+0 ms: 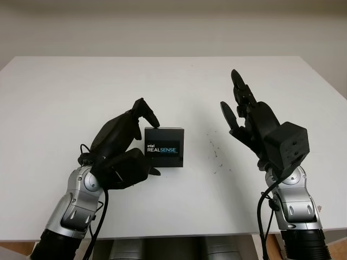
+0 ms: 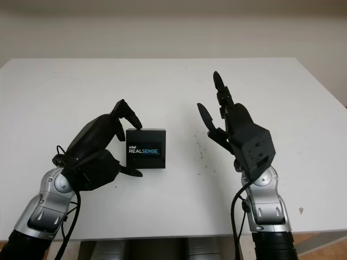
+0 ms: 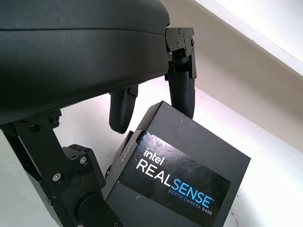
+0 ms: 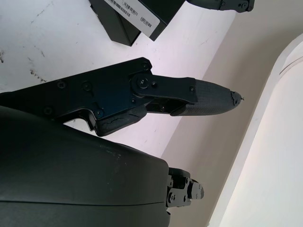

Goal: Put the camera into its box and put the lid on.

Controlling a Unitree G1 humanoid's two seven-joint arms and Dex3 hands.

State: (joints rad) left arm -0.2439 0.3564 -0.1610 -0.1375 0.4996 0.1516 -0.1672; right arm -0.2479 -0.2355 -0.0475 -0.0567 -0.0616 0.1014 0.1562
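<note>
A black box (image 1: 164, 147) printed "intel REALSENSE" stands with its lid tilted, not fully on, on the white table (image 1: 65, 97), a little left of the middle. My left hand (image 1: 150, 147) is curled on its left end, one finger on the top corner and the thumb at the lower corner. In the left wrist view a fingertip (image 3: 182, 94) presses on the upper edge of the box (image 3: 184, 175). My right hand (image 1: 233, 97) is raised to the right of the box, open, holding nothing and well apart from it. The right wrist view catches a corner of the box (image 4: 128, 14). The box hides whatever is inside it.
A few small dark specks (image 1: 214, 154) lie on the table between the box and my right hand. The table's front edge runs just in front of both forearms. A pale wall stands behind the far edge.
</note>
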